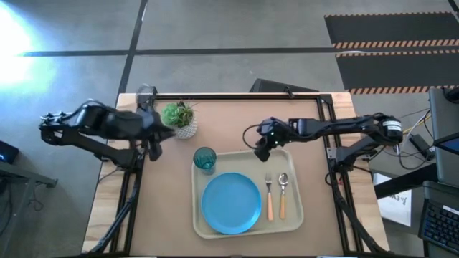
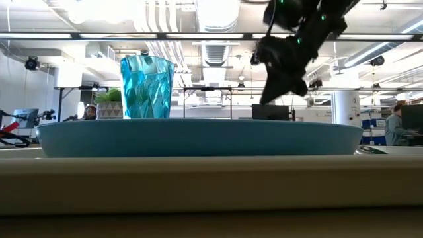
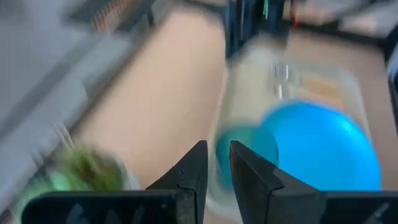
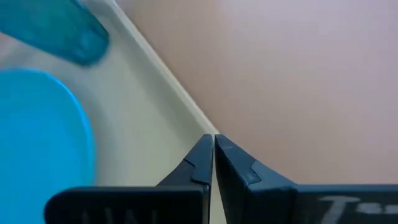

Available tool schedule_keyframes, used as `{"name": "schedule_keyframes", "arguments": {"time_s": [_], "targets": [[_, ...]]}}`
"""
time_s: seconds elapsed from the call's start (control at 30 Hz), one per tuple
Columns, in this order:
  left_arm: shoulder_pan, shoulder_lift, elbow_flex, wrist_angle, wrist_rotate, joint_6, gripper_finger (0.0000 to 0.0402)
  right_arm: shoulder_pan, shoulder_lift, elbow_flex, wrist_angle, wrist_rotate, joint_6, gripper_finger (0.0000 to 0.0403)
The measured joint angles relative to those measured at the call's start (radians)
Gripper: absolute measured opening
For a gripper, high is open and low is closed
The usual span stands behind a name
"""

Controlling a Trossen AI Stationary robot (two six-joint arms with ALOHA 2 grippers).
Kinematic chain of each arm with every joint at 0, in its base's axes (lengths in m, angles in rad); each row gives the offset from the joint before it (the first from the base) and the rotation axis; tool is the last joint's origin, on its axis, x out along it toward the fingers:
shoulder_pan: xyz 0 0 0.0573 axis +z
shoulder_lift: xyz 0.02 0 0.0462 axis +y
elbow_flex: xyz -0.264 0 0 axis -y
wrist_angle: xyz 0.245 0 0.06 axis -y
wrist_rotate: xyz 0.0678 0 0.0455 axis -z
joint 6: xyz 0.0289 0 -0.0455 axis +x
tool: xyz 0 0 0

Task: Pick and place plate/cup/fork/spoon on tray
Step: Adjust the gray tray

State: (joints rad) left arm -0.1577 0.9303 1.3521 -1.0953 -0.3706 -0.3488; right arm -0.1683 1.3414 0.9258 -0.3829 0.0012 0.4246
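The large cream-beige rectangular plastic tray (image 1: 295, 213) with raised rim is seated at the near edge of the tabletop (image 1: 172, 208), slightly right of centre; all four task items are carried on it. The round, flat sky-blue plate (image 1: 231, 203) is laid on the tray's near-left portion; in the low view its rim (image 2: 198, 137) spans almost the whole width above the tray rim (image 2: 198, 184). The small fork (image 1: 270, 196) with silver prongs and bright orange handle is placed just right of the plate; the small spoon (image 1: 282, 193) with silver round bowl and pale orange-tan handle is laid just beside it, nearer the tray's right edge; both handles are pointed toward the near edge. The small teal-green translucent tumbler cup (image 1: 205, 159) is stood upright in the tray's far-left corner, just behind the plate.

The right gripper (image 1: 261, 153) is held above the tray's far edge, near its far-right corner; its fingers (image 4: 202, 163) are seen pressed together with nothing between them. The left gripper (image 1: 153, 150) is positioned over the left side of the tabletop, beside a white pot with a green plant (image 1: 181, 119) standing toward the far edge; its fingers (image 3: 194, 169) are parted by a narrow gap, and nothing is held.
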Motion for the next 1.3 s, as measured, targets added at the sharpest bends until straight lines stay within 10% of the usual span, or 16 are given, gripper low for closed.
{"name": "schedule_keyframes", "arguments": {"time_s": [0.23, 0.73, 1.3], "targets": [[-0.014, 0.004, -0.264, 0.073, 0.278, -0.233, 0.0028, 0.0, -0.107, 0.052, -0.01, 0.059, -0.072, 0.0008], [-0.074, 0.018, -0.795, 0.773, 0.334, -0.517, 0.0, -0.002, -0.299, 0.072, -0.093, 0.132, -0.098, 0.0008], [-0.112, 0.115, -0.868, 0.799, 0.452, -0.618, 0.0, -0.002, -0.318, 0.071, -0.175, 0.133, -0.092, 0.0009]]}}
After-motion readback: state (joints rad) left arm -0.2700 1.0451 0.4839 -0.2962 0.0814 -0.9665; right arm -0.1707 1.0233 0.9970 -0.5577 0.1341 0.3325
